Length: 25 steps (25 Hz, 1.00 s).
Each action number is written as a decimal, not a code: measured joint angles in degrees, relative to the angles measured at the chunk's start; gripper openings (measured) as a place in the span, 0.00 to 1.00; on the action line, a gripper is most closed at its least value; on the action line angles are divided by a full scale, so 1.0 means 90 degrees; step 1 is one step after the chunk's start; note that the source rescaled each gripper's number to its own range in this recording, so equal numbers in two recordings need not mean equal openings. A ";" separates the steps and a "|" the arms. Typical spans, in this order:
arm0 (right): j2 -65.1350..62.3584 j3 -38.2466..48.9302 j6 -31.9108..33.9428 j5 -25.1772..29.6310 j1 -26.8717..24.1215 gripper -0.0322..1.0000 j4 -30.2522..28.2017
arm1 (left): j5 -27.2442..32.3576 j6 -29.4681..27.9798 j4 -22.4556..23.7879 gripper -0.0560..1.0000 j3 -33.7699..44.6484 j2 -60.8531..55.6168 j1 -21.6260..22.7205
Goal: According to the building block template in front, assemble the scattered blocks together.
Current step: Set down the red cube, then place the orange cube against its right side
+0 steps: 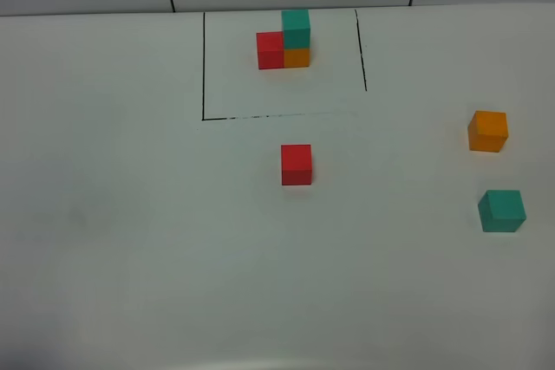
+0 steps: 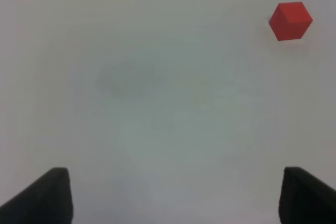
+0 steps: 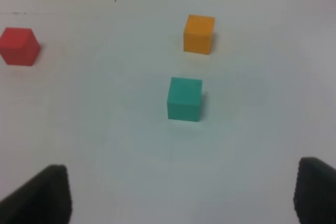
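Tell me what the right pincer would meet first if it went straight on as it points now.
Probably the teal cube, lying near the midline ahead of the open right pincer, nothing between them. The orange cube sits farther on. Whether the pincer is low enough is unclear.

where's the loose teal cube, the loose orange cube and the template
loose teal cube (image 3: pixel 184 99), right wrist view, front face
loose orange cube (image 3: pixel 199 35), right wrist view, front face
template (image 1: pixel 290 41), exterior high view, teal upper cube
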 joint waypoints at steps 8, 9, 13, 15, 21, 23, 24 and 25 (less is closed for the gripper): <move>0.0000 0.0000 0.0000 0.0000 0.0000 0.76 0.0000 | 0.0000 0.0000 0.0000 0.69 0.0000 0.0000 0.0000; 0.0000 0.0000 0.0000 0.0000 0.0000 0.76 0.0000 | -0.0008 0.0000 0.0000 0.69 0.0000 0.0000 0.0000; 0.0000 0.0000 -0.0001 0.0000 0.0000 0.76 0.0000 | -0.0014 0.0000 0.0000 0.69 0.0000 0.0000 0.0000; 0.0000 0.0000 -0.0001 0.0000 0.0000 0.76 0.0000 | -0.0014 0.0000 0.0000 0.69 0.0000 0.0000 0.0000; 0.0000 0.0000 -0.0001 0.0000 0.0000 0.76 0.0000 | -0.0014 0.0000 0.0000 0.69 0.0000 0.0000 0.0165; 0.0000 0.0000 -0.0001 0.0000 0.0000 0.76 0.0000 | -0.0018 0.0000 0.0000 0.69 0.0000 0.0000 0.0382; 0.0000 0.0000 -0.0001 0.0000 0.0000 0.76 0.0000 | -0.0018 0.0000 0.0000 0.69 0.0000 0.0000 0.0482; 0.0000 0.0000 0.0005 0.0000 0.0000 0.76 0.0000 | -0.0018 -0.0001 0.0000 0.69 0.0000 0.0000 0.0548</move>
